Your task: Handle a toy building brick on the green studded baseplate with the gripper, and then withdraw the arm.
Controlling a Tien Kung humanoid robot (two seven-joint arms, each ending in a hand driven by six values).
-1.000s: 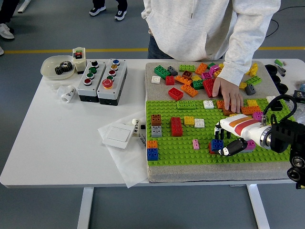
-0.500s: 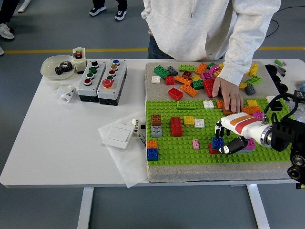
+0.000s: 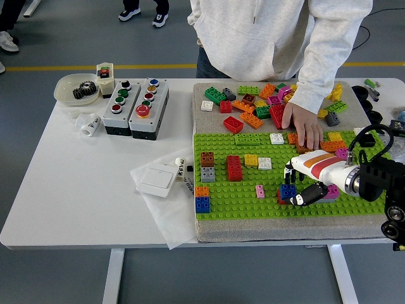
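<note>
Blue brick [image 3: 288, 190] seated on a red brick near the front middle of the green studded baseplate [image 3: 240, 202], likely pressed down there so it stays put. Right robot hand [image 3: 297, 187] low over it, white fingers [image 3: 292, 170] on the far side and dark thumb on the near side curled close around the brick, apparently pinching it, though real contact hard to confirm. Person's hand [image 3: 304, 123] flat on the baseplate's far edge, probably steadying it against the worktop [image 3: 95, 190]; left arm nowhere visible.
</note>
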